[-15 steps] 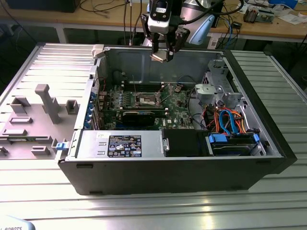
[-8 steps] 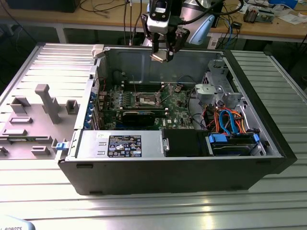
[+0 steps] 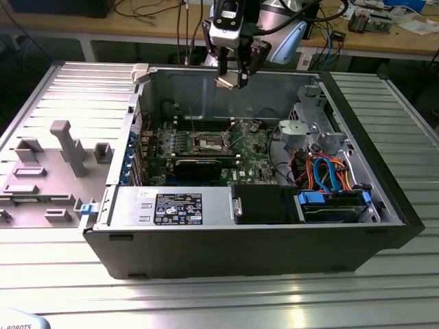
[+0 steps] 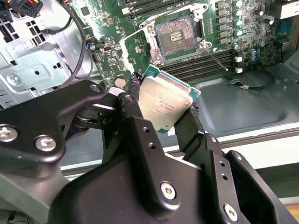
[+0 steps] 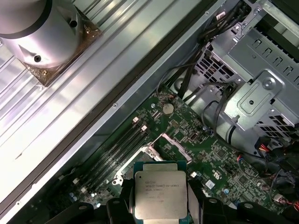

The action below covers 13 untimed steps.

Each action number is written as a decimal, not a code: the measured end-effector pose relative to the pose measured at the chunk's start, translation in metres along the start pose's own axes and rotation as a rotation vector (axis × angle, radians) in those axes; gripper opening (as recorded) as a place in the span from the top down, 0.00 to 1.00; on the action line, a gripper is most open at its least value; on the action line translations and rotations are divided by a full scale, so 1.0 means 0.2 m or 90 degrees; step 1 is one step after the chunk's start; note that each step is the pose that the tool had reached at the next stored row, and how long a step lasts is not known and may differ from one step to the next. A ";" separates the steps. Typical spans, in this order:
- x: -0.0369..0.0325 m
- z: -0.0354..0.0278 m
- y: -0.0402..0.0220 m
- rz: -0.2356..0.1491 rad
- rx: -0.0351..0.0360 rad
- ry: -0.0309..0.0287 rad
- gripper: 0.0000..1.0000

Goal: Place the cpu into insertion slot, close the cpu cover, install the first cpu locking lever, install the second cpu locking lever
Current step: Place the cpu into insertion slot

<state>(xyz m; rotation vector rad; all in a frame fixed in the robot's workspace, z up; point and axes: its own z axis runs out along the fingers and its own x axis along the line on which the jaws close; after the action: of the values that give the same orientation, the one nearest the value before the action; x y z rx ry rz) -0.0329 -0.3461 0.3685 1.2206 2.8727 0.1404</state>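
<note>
The small flat square cpu with its silver-grey metal top (image 4: 163, 105) is not seated yet. It is held by two opposite edges between the black fingers of the tool (image 4: 164, 94), which is clamped shut on it. In the exterior view it hangs well above the open black computer case (image 3: 274, 247), and it looks tilted rather than level with the board.

Your first risk is that grip. The fingers hold only thin edges, so a jolt could let the chip twist or slip out.

Below it, the square insertion slot with its dark centre and silvery rim (image 4: 175, 37) lies uncovered on the green motherboard (image 3: 254, 147), its contact field exposed. A dropped chip, or a corner arriving first because of the tilt, would probably bend those contacts.

Check rotation as well. If the chip's edges are not square to the slot, it will likely ride up on the rim instead of settling in.

A thin silvery lever rod (image 4: 216, 58) angles out just beside the slot, and a descent drifting that way could snag it.
</note>
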 end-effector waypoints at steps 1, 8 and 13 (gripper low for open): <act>0.000 0.000 0.000 0.001 0.0000 -0.0001 0.46; 0.000 0.000 0.000 0.009 -0.0002 -0.0008 0.46; 0.000 0.000 0.000 0.024 -0.0005 -0.0021 0.46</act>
<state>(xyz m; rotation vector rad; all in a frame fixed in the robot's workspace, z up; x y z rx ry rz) -0.0329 -0.3461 0.3684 1.2738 2.8477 0.1399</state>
